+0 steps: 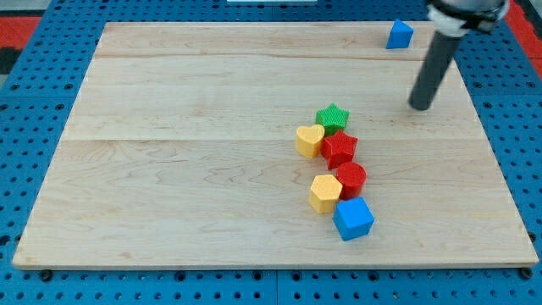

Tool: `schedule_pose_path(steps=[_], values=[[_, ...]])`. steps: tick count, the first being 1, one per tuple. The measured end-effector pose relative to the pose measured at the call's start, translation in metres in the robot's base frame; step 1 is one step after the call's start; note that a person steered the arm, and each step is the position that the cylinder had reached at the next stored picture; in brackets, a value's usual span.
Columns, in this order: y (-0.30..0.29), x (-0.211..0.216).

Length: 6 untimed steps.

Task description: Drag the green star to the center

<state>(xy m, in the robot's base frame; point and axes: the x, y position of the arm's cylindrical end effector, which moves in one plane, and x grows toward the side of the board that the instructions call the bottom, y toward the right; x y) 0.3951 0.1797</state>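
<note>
The green star (pixel 333 117) sits a little right of the board's middle, at the top of a cluster of blocks. It touches a red star (pixel 340 148) below it and a yellow heart (pixel 309 140) at its lower left. My tip (pixel 419 107) is on the board to the right of the green star, about a hundred pixels away and slightly higher, touching no block. The rod slants up toward the view's top right.
Below the red star are a red cylinder (pixel 351 180), a yellow hexagon (pixel 325 193) and a blue cube (pixel 353 219). A small blue block (pixel 400 35) stands near the wooden board's (pixel 169 169) top right edge. Blue pegboard surrounds the board.
</note>
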Motion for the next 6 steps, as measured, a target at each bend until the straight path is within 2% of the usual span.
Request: schedule_pose_path(steps=[2, 3, 4, 5, 6], values=[[-0.066, 0.038], [-0.148, 0.035], [-0.214, 0.002], [-0.238, -0.037], [-0.184, -0.045]])
